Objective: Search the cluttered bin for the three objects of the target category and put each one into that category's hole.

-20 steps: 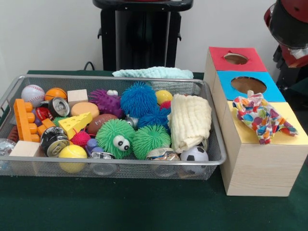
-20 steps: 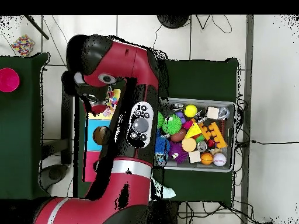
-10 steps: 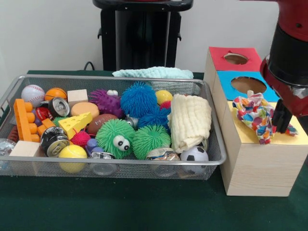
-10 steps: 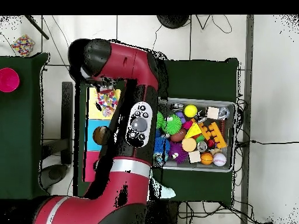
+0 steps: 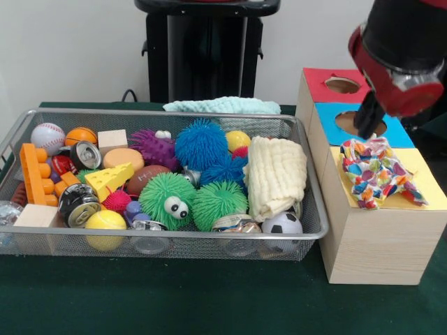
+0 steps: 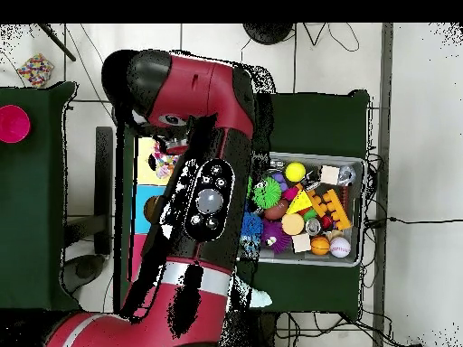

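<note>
A multicoloured patterned cloth (image 5: 377, 172) lies crumpled on the yellow box top (image 5: 427, 183), covering its hole. The gripper (image 5: 368, 117) hangs just above and behind the cloth; whether it is open or closed cannot be told. The wire bin (image 5: 307, 202) sits beside.

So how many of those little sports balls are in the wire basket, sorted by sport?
baseball: 1
basketball: 1
football: 1
soccer ball: 1
Total: 4 that can be seen; others may be buried under the pile.
</note>
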